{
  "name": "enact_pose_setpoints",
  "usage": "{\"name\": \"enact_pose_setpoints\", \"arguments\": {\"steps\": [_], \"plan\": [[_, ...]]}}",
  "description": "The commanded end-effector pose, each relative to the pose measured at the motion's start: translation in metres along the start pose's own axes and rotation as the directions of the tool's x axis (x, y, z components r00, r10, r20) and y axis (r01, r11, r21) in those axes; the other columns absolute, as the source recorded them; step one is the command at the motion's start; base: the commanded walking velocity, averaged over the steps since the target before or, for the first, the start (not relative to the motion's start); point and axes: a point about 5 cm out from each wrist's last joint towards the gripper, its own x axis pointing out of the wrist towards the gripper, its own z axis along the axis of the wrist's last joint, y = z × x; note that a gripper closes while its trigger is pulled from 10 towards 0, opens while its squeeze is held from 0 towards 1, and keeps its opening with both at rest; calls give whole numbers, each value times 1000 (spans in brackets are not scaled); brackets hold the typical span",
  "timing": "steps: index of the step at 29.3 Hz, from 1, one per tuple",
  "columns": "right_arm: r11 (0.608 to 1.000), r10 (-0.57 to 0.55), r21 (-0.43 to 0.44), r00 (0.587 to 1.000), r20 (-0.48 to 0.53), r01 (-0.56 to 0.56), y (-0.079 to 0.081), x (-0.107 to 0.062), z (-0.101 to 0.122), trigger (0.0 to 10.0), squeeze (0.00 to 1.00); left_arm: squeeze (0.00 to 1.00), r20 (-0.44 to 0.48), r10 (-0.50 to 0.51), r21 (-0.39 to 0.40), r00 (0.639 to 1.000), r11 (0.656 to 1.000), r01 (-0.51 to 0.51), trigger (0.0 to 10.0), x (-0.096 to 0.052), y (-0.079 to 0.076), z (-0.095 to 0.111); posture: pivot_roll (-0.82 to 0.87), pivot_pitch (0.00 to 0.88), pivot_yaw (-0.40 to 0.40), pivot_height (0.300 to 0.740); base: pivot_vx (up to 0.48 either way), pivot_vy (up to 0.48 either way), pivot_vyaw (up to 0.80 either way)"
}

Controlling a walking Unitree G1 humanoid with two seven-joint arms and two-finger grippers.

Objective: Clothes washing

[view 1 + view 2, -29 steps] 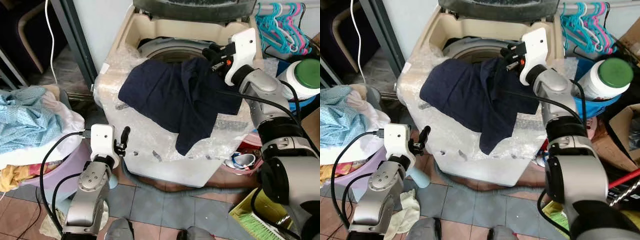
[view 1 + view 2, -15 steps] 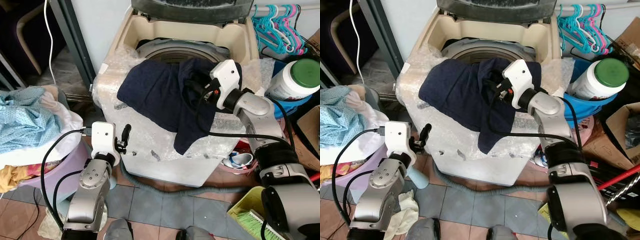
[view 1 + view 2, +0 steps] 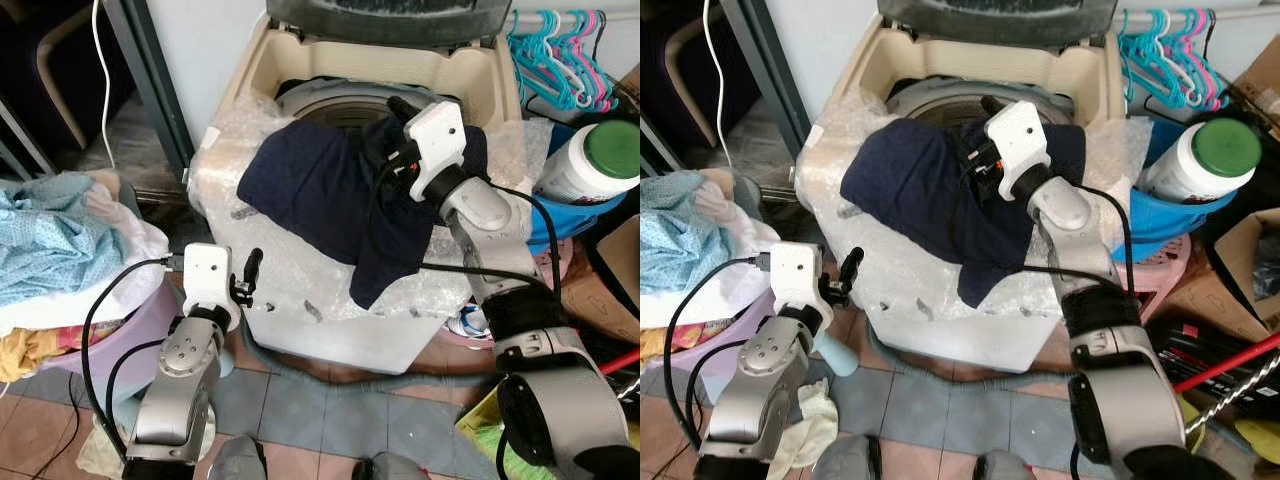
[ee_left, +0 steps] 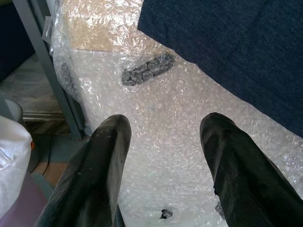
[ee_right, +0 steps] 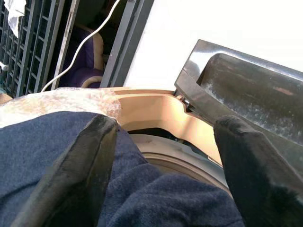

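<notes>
Having swung toward frame centre, the right gripper point(image 3: 398, 150), fingers apart, is hovering over the navy garment point(image 3: 330, 195) draping the washing machine point(image 3: 300, 290) front; left gripper point(image 4: 163, 142), fingers apart, is idling lower left.

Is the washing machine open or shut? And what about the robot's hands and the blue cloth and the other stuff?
Washing machine lid: up, drum open.
Dark blue garment: draped over the bubble-wrapped machine top, one end hanging down the front.
Right gripper: open, over the garment by the drum.
Left gripper: open, holding nothing.
White jar: green lid on.
Hangers: hanging.
</notes>
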Motion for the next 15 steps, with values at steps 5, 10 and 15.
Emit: {"name": "enact_pose_setpoints", "arguments": {"steps": [5,10,15], "plan": [[995,-42,-94,970,-240,20,8,-7,-39,10000,737,0,-1,0,6,1000,1000,0,10000,0,0,-1,1,64,6,740,0,0,0],[998,-63,-4,943,-328,65,10,-11,-55,0,0,0,-2,1,5,1000,1000,-1,10000,0,-1,-1,5,61,0,740,0,0,0],[994,-85,33,932,-351,103,2,-12,-58,0,0,0,-1,4,5,1000,1000,-4,10000,0,-2,-1,5,57,-5,740,0,0,0]]}}
